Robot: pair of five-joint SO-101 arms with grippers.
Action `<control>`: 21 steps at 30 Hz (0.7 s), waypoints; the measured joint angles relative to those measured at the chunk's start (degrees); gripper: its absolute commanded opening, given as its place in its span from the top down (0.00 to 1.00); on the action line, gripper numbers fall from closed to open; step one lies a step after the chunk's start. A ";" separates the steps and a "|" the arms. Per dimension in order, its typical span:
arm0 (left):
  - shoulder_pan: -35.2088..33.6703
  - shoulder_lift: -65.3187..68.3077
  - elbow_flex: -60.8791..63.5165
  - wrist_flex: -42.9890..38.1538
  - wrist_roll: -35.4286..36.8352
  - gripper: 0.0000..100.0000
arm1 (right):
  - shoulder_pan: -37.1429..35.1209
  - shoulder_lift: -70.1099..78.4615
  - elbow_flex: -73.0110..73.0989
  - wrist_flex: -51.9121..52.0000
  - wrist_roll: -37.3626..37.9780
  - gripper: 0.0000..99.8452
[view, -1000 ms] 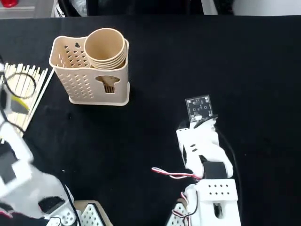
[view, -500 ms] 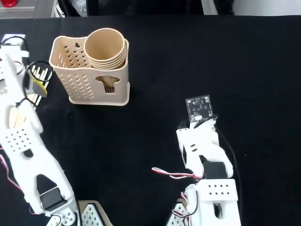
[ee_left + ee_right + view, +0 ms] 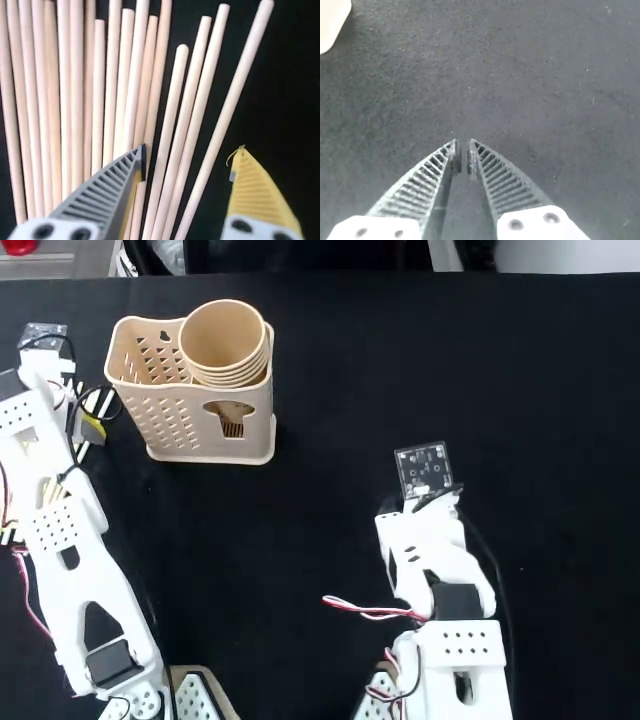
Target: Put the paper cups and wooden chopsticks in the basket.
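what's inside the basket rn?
A nested stack of tan paper cups stands in one compartment of the beige perforated plastic basket. In the other compartment, just the perforated inner wall is visible. Its floor and the cups' lower parts are hidden behind the basket's wall.

Black table spans most of the high view; its surface looks fine-grained, cloth-like up close. Past its far edge, a red obj at the left corner & a pale surface at the right.

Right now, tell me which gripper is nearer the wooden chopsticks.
Left. The left gripper is directly over the wooden chopsticks, fingers open with several sticks between them. The right gripper is shut over bare table, away on the basket's other side.
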 measured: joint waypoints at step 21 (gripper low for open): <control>0.26 1.58 -3.16 3.52 0.18 0.91 | 0.00 0.00 0.00 0.00 0.00 0.96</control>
